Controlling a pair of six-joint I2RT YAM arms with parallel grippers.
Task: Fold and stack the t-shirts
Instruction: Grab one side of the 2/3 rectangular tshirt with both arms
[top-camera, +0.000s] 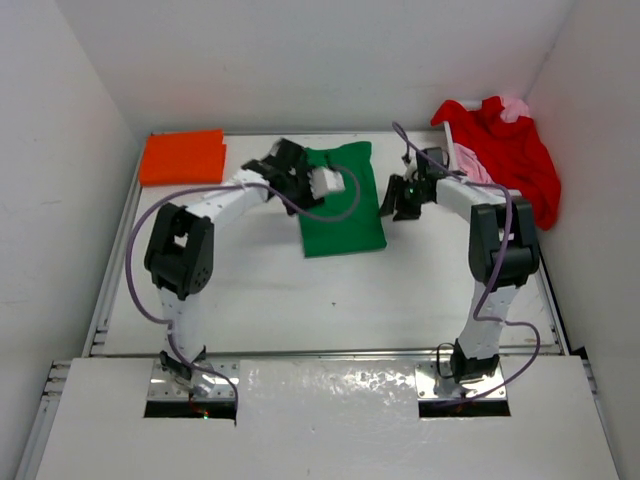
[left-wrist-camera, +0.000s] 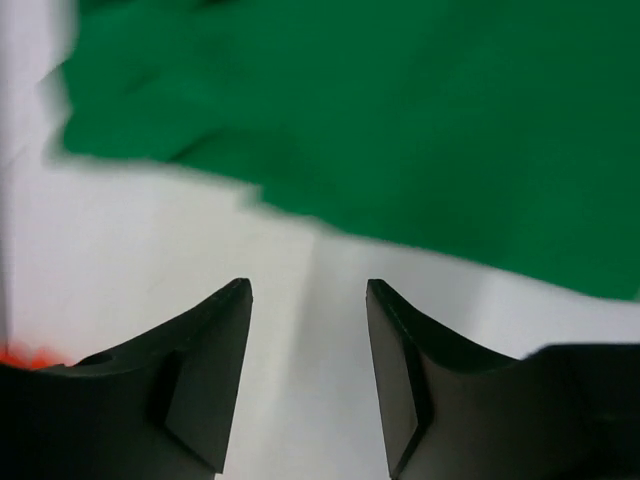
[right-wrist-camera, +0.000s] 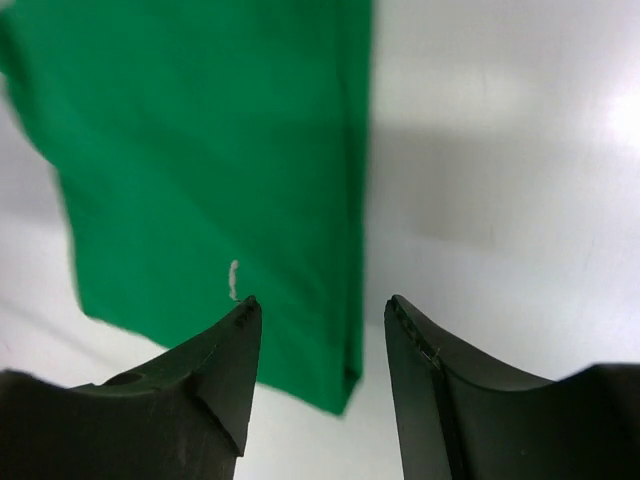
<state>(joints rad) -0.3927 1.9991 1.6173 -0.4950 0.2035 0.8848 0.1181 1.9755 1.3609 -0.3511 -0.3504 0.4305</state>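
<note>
Hovering at left edge of folded green t-shirt (top-camera: 343, 205), flat mid-desk (top-camera: 300, 300): left hand (left-wrist-camera: 308, 295), half open, gripping nothing. Same for right hand (right-wrist-camera: 320, 305) at right edge. Folded orange t-shirt (top-camera: 182, 156) at far-left corner; red t-shirt (top-camera: 515, 155) and pink t-shirt (top-camera: 515, 107) heaped far right.

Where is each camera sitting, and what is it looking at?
Top: high behind the arms, looking down on the folded green cloth t-shirt; both arms show.
Left wrist: on the left arm, facing the shirt's edge; its black fingers show.
Right wrist: on the right arm, facing the shirt's side; its fingers show.
Shared: all see the green shirt.
</note>
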